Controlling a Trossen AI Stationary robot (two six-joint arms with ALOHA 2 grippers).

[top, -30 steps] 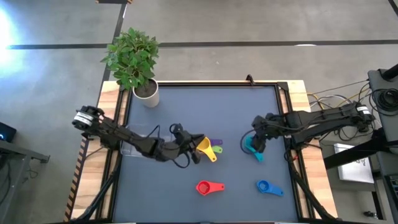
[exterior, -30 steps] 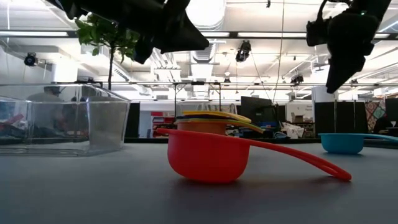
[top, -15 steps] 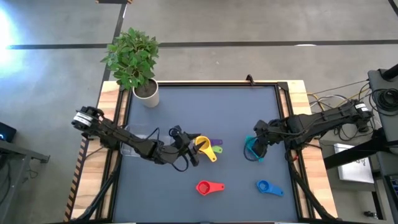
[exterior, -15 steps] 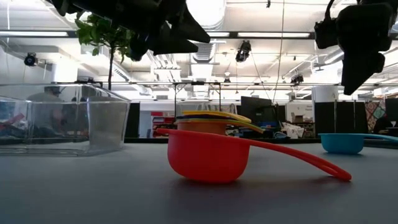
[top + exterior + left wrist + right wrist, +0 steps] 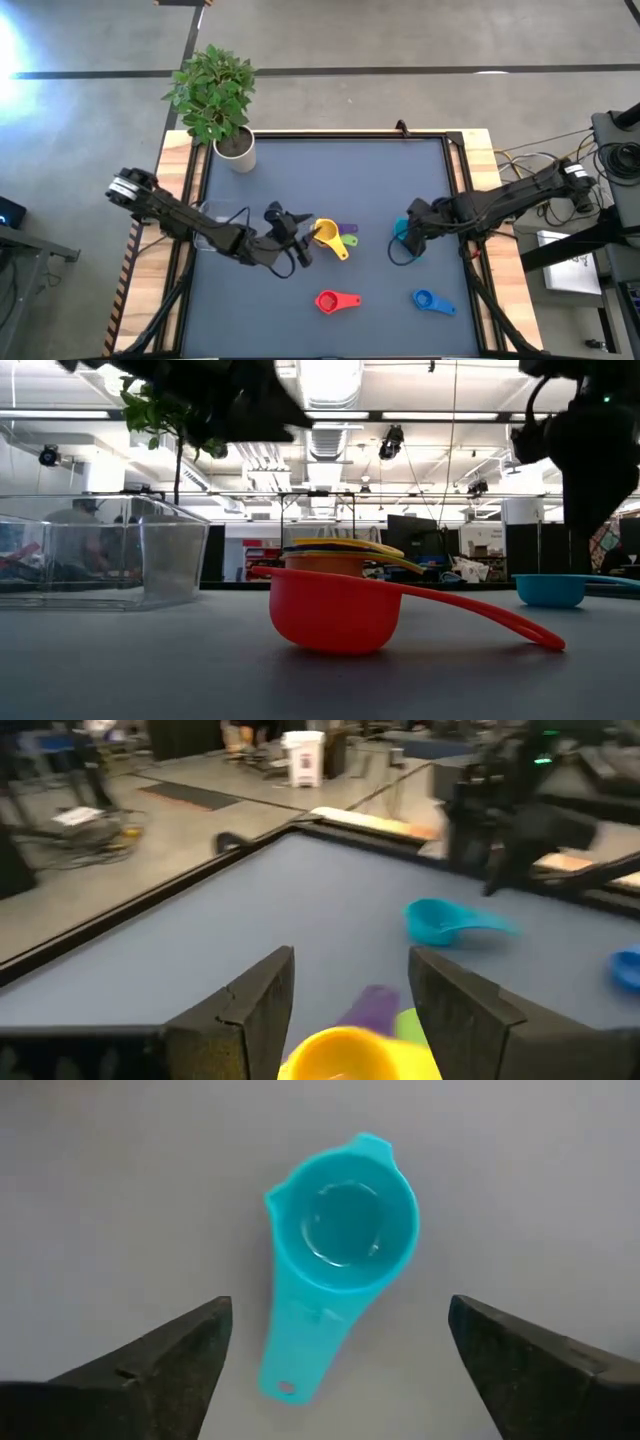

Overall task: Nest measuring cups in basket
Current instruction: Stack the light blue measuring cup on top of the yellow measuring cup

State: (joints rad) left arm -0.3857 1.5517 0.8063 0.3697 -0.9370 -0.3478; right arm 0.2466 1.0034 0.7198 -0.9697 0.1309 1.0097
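Observation:
A nested stack of measuring cups, yellow (image 5: 326, 234) on top with green (image 5: 350, 241) and purple (image 5: 347, 228) handles poking out, sits on the mat mid-table. My left gripper (image 5: 292, 240) hovers open just left of the stack, with the yellow cup (image 5: 350, 1055) below and ahead of its fingers. A teal cup (image 5: 340, 1240) sits upright on the mat. Above it my right gripper (image 5: 340, 1305) points down, open wide, one finger on either side and clear of it. Red (image 5: 337, 300) and blue (image 5: 432, 300) cups lie near the front. The clear basket (image 5: 95, 555) stands at the left.
A potted plant (image 5: 215, 100) stands at the table's far left corner. The basket (image 5: 213, 218) lies partly under my left arm. In the low view the red cup (image 5: 330, 610) fills the foreground, with the stack (image 5: 340, 555) behind it and the teal cup (image 5: 548, 590) at the right.
My left gripper has opened and drawn back from the yellow cup toward the table's left; the stack stays put. My right gripper has come down toward the teal cup and rolled about its own axis; the teal cup has not moved.

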